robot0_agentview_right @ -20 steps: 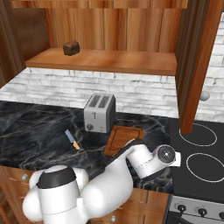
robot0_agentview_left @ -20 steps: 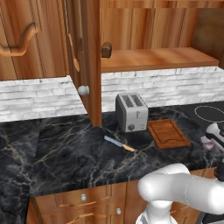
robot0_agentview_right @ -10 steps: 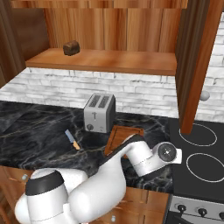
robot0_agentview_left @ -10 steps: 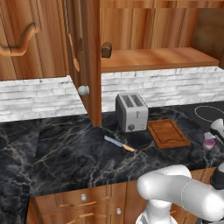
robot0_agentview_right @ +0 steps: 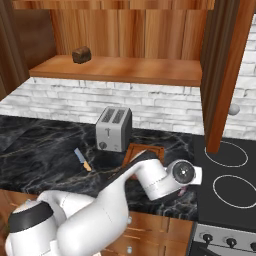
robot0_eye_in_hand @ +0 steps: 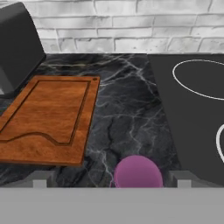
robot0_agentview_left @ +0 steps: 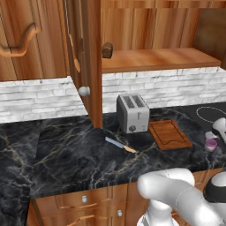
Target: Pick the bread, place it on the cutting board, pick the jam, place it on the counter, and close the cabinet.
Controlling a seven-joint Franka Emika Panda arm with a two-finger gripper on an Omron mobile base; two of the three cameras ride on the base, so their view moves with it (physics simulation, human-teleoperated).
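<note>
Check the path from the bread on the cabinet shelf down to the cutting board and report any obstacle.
Nothing visible blocks it. The bread sits at the open shelf's far end, the cutting board lies bare, and the toaster stands beside the board, not on it.

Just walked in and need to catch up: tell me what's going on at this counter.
The robot arm has its gripper low over the counter, right around the jam, between the cutting board and the stovetop. It isn't gripping the jar. The bread sits on the cabinet shelf; the board is bare, the door open.
</note>
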